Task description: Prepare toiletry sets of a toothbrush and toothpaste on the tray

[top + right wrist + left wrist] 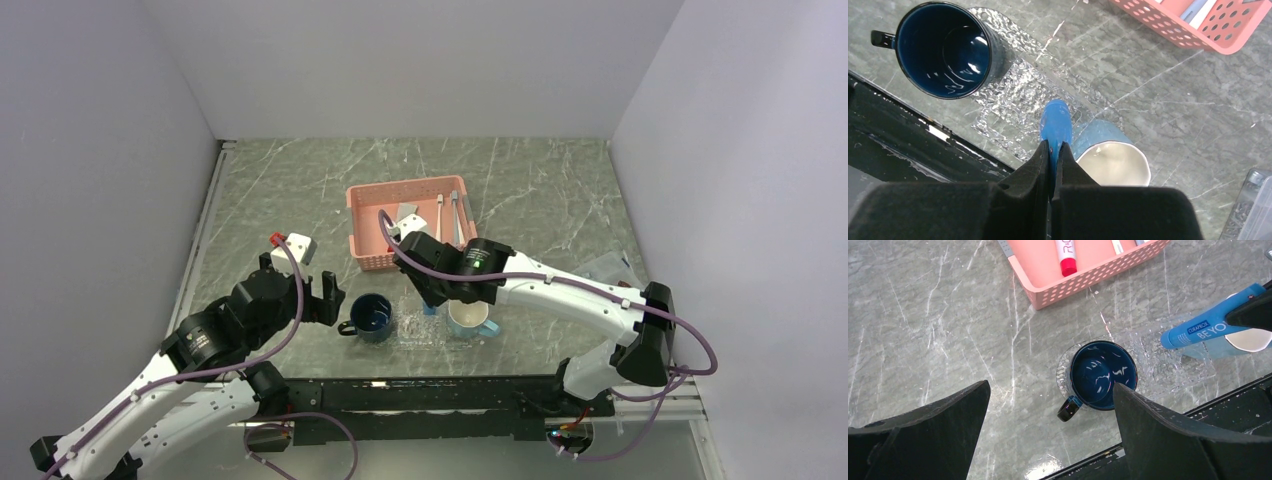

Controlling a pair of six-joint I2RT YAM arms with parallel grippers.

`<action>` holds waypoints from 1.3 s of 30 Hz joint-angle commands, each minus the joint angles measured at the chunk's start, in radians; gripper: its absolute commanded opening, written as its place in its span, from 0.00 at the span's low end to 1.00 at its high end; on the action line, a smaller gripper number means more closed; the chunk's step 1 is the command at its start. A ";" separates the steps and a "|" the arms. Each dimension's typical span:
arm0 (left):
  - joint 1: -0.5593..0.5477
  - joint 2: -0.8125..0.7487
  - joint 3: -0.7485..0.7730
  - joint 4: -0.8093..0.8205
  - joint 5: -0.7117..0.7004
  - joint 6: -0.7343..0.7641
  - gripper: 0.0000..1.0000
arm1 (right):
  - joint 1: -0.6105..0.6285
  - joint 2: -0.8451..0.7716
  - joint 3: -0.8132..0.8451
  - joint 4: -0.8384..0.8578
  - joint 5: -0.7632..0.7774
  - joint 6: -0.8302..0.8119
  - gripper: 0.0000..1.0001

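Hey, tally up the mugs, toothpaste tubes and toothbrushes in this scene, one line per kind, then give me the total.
Mugs: 2, dark blue and light blue
Toothpaste tubes: 2, blue and white with a red end
Toothbrushes: 3, all in the pink basket
Total: 7

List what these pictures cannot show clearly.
- Left wrist view: white toothpaste tube with red end, cut by the top edge.
- Right wrist view: rear of blue toothpaste tube, hidden inside the shut right gripper.
- Top view: thin white toothbrushes in pink mesh basket, too small for detail.
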 commanded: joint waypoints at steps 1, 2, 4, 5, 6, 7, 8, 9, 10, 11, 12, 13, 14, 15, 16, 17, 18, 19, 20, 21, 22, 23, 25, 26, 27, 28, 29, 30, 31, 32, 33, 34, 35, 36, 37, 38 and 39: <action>0.005 -0.006 -0.001 0.022 0.013 0.008 0.99 | 0.005 -0.041 -0.030 0.073 0.036 0.021 0.00; 0.006 -0.005 -0.001 0.022 0.013 0.008 1.00 | 0.006 -0.043 -0.037 0.078 0.035 0.024 0.00; 0.005 -0.004 -0.002 0.023 0.013 0.008 0.99 | 0.004 -0.046 -0.052 0.089 0.032 0.030 0.00; 0.005 -0.003 -0.001 0.023 0.015 0.008 0.99 | 0.005 -0.049 -0.058 0.093 0.031 0.031 0.00; 0.006 -0.004 -0.002 0.022 0.015 0.009 0.99 | 0.005 -0.050 -0.065 0.097 0.031 0.032 0.00; 0.005 -0.002 -0.001 0.022 0.015 0.008 0.99 | 0.005 -0.050 -0.070 0.102 0.029 0.035 0.00; 0.006 -0.002 -0.001 0.023 0.016 0.008 0.99 | 0.005 -0.052 -0.076 0.105 0.028 0.035 0.00; 0.005 -0.004 -0.001 0.023 0.017 0.008 0.99 | 0.005 -0.053 -0.079 0.108 0.027 0.035 0.00; 0.004 -0.005 -0.002 0.023 0.018 0.008 0.99 | 0.005 -0.052 -0.084 0.112 0.027 0.036 0.00; 0.004 -0.003 -0.002 0.023 0.019 0.008 0.99 | 0.004 -0.053 -0.089 0.115 0.028 0.037 0.00; 0.005 -0.004 -0.003 0.024 0.020 0.008 0.99 | 0.005 -0.054 -0.095 0.120 0.031 0.038 0.00; 0.004 -0.002 -0.003 0.023 0.019 0.008 0.99 | 0.005 -0.057 -0.100 0.124 0.033 0.039 0.00; 0.005 -0.002 -0.003 0.022 0.018 0.008 0.99 | 0.005 -0.058 -0.105 0.126 0.036 0.039 0.00; 0.005 -0.002 -0.003 0.023 0.018 0.008 0.99 | 0.005 -0.059 -0.110 0.132 0.036 0.040 0.00; 0.005 -0.002 -0.003 0.022 0.019 0.008 0.99 | 0.005 -0.060 -0.115 0.138 0.033 0.040 0.00; 0.005 0.000 -0.003 0.023 0.020 0.008 0.99 | 0.005 -0.061 -0.119 0.143 0.032 0.042 0.00; 0.004 -0.001 -0.002 0.023 0.019 0.008 0.99 | 0.006 -0.062 -0.125 0.147 0.032 0.043 0.00; 0.005 -0.001 -0.002 0.022 0.019 0.008 0.99 | 0.005 -0.060 -0.129 0.149 0.032 0.044 0.00; 0.004 -0.001 -0.002 0.021 0.018 0.008 0.99 | 0.004 -0.059 -0.132 0.151 0.033 0.045 0.00; 0.005 0.000 -0.003 0.023 0.020 0.008 1.00 | 0.005 -0.057 -0.135 0.154 0.035 0.045 0.00; 0.006 0.002 -0.003 0.023 0.020 0.008 0.99 | 0.004 -0.057 -0.139 0.156 0.036 0.047 0.00; 0.006 0.003 -0.002 0.022 0.020 0.008 0.99 | 0.005 -0.056 -0.144 0.161 0.036 0.047 0.00; 0.005 0.005 -0.002 0.022 0.019 0.009 0.99 | 0.006 -0.055 -0.152 0.167 0.040 0.048 0.00; 0.006 0.006 -0.002 0.021 0.020 0.010 0.99 | 0.006 -0.056 -0.156 0.170 0.041 0.049 0.00; 0.005 0.006 -0.003 0.021 0.021 0.009 0.99 | 0.006 -0.055 -0.160 0.174 0.041 0.049 0.00; 0.004 0.006 -0.003 0.021 0.022 0.010 0.99 | 0.005 -0.056 -0.162 0.174 0.041 0.048 0.00; 0.005 0.008 -0.002 0.021 0.021 0.010 1.00 | 0.005 -0.054 -0.164 0.174 0.041 0.048 0.00; 0.005 0.009 -0.002 0.021 0.021 0.009 0.99 | 0.005 -0.053 -0.166 0.177 0.043 0.048 0.00; 0.005 0.008 -0.002 0.021 0.021 0.011 0.99 | 0.006 -0.054 -0.170 0.179 0.043 0.047 0.00; 0.005 0.008 -0.002 0.021 0.022 0.011 0.99 | 0.005 -0.055 -0.175 0.184 0.043 0.047 0.00; 0.005 0.010 -0.002 0.021 0.022 0.011 0.99 | 0.004 -0.054 -0.177 0.187 0.042 0.048 0.00; 0.005 0.010 -0.003 0.021 0.023 0.011 0.99 | 0.004 -0.054 -0.181 0.190 0.041 0.048 0.00; 0.005 0.009 -0.003 0.021 0.023 0.011 0.99 | 0.003 -0.054 -0.184 0.193 0.040 0.050 0.00; 0.005 0.012 -0.002 0.021 0.022 0.011 0.99 | 0.005 -0.053 -0.186 0.194 0.040 0.052 0.00; 0.005 0.012 -0.002 0.021 0.023 0.011 0.99 | 0.003 -0.055 -0.190 0.196 0.041 0.053 0.00; 0.005 0.012 -0.002 0.021 0.022 0.011 0.99 | 0.004 -0.057 -0.193 0.200 0.040 0.055 0.00; 0.005 0.014 -0.003 0.021 0.023 0.011 0.99 | 0.004 -0.059 -0.197 0.205 0.039 0.056 0.00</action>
